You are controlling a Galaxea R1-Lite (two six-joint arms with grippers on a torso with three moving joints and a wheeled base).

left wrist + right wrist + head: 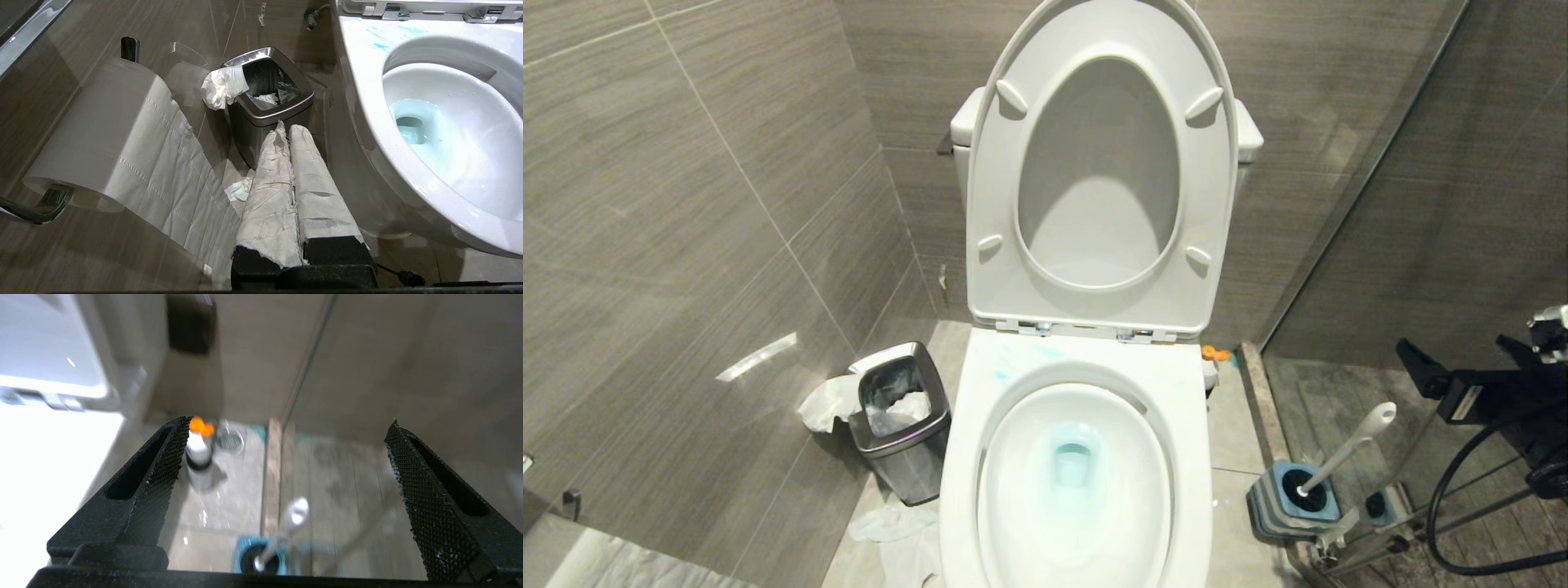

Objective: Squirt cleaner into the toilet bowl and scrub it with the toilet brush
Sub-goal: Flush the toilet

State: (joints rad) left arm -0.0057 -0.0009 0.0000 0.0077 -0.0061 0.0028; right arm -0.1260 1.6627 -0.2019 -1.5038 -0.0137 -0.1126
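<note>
The white toilet bowl (1176, 457) stands in the middle with seat and lid raised. Turquoise cleaner (1072, 461) tints its water and smears the back rim (382, 45). The toilet brush (1347, 447) leans in its blue holder (1290, 498) on the floor to the right of the toilet, its bristle head hidden inside. My right gripper (1454, 351) hovers above and right of the brush, open wide and empty; in the right wrist view the brush handle (296, 512) shows between the spread fingers (290, 421), well below them. My left gripper (288, 128) is shut, its fingers wrapped in white, left of the toilet.
A steel waste bin (903, 416) with tissue stands left of the toilet, and paper (898, 531) lies on the floor. A toilet roll (106, 122) hangs on the left wall. A white bottle with an orange cap (199, 457) stands behind the bowl. A glass partition (1339, 245) runs along the right.
</note>
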